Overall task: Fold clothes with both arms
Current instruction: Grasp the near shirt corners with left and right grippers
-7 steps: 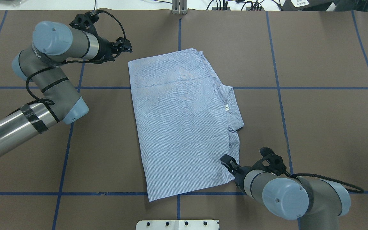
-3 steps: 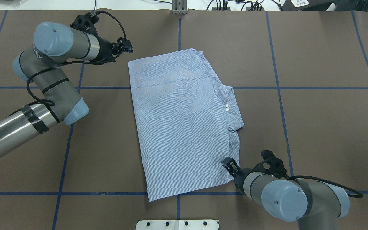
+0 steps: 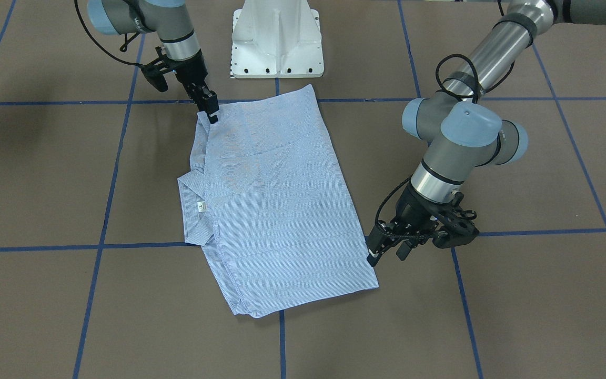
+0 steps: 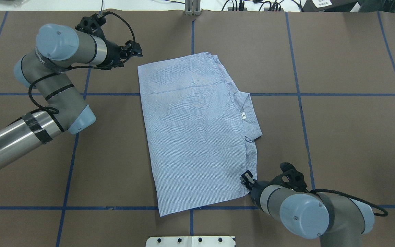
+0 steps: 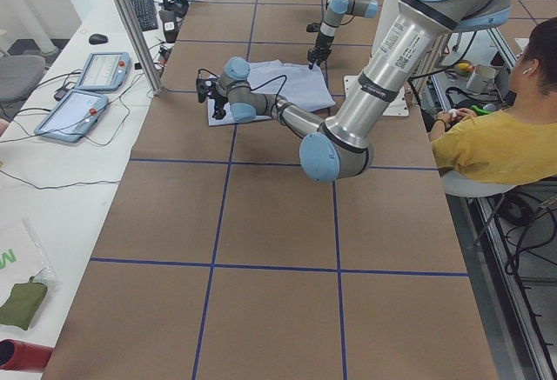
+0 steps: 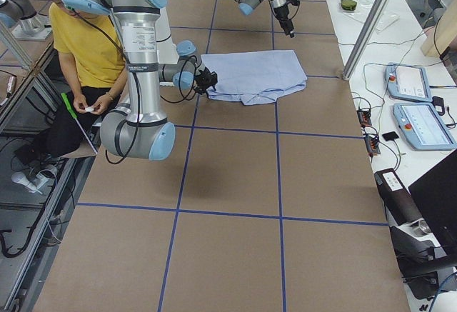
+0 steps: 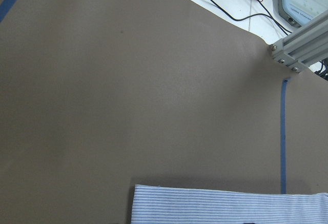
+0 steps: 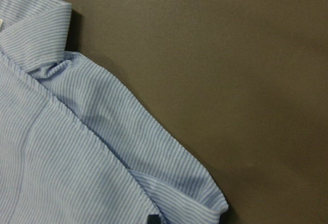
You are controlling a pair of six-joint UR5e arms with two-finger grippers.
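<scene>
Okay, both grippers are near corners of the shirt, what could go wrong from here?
The right gripper is at the layered near corner of the shirt; it might pinch only the top layer, and the fold would open. The left gripper is beside the far corner, not over it, so it could miss the cloth and lift unevenly. The collar juts out and may bunch.

Striped shirt, folded flat

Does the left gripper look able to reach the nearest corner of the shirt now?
Probably yes: the left gripper is right beside that corner of the shirt, with only bare table between them and nothing in the way.
</scene>
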